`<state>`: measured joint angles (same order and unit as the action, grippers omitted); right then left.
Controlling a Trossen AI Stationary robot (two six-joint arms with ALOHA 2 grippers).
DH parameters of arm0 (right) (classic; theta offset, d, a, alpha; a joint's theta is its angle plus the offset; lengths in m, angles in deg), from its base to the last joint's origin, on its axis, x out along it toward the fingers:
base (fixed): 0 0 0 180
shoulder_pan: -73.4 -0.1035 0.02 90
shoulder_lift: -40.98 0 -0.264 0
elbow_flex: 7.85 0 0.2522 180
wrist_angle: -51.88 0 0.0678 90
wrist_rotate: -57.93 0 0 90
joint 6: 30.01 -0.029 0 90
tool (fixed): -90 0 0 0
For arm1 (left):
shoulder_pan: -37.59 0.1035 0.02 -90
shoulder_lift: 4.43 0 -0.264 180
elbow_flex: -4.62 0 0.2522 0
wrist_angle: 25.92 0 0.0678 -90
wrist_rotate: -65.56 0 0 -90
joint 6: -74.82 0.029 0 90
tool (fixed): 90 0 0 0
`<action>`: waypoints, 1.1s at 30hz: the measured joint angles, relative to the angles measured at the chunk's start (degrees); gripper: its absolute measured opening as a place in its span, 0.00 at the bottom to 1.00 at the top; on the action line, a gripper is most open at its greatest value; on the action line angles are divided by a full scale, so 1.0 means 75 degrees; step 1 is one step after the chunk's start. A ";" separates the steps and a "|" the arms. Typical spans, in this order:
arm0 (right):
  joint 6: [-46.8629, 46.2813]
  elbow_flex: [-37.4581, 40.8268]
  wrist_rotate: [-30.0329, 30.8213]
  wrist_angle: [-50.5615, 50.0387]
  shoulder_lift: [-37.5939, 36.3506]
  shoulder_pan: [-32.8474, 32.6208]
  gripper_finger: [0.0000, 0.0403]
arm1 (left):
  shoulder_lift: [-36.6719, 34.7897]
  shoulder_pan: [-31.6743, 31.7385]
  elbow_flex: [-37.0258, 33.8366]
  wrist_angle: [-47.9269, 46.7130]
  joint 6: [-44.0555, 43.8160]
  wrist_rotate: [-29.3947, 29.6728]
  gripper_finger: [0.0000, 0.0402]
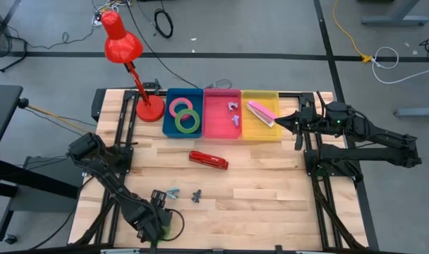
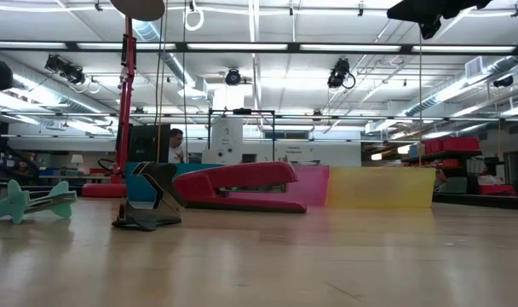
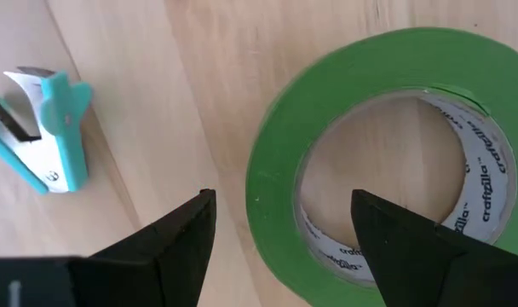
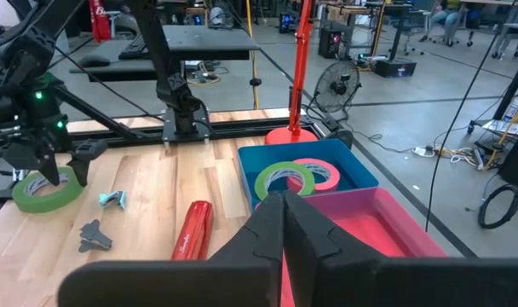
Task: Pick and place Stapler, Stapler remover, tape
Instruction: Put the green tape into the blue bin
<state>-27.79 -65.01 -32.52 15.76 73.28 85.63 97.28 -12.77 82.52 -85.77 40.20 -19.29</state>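
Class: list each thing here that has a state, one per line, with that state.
Left gripper: open, over loose green tape flat on table.
Right gripper: shut, empty, above bins.
Red stapler: closed, on table.
Teal remover: on table.
Blue bin: holds two tapes.

"craftzilla" inside green tape roll

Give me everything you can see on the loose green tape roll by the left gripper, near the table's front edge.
The loose green tape roll is a flat ring with a green outer band, a pale printed inner core and a wide open centre. It lies flat on the wooden table near the front-left edge. The left gripper is open, its fingers straddling the roll's near wall, one outside and one inside the hole; whether they touch it is unclear. A teal staple remover lies nearby, apart.
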 joint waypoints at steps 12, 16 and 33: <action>0.0000 0.0000 0.0000 -0.0001 0.0000 -0.0002 0.02 | 0.0089 -0.0092 0.0003 0.0073 -0.0165 0.0425 0.68; 0.0000 0.0000 0.0000 0.0001 0.0000 0.0000 0.02 | 0.0278 -0.0138 0.0004 0.0068 -0.0162 0.0418 0.68; 0.0000 0.0000 0.0000 0.0001 0.0000 -0.0001 0.02 | 0.0452 -0.0135 0.0003 0.0052 -0.0110 0.0172 0.49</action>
<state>-27.79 -65.01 -32.52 15.77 73.28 85.62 100.67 -13.79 82.55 -85.37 39.38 -18.00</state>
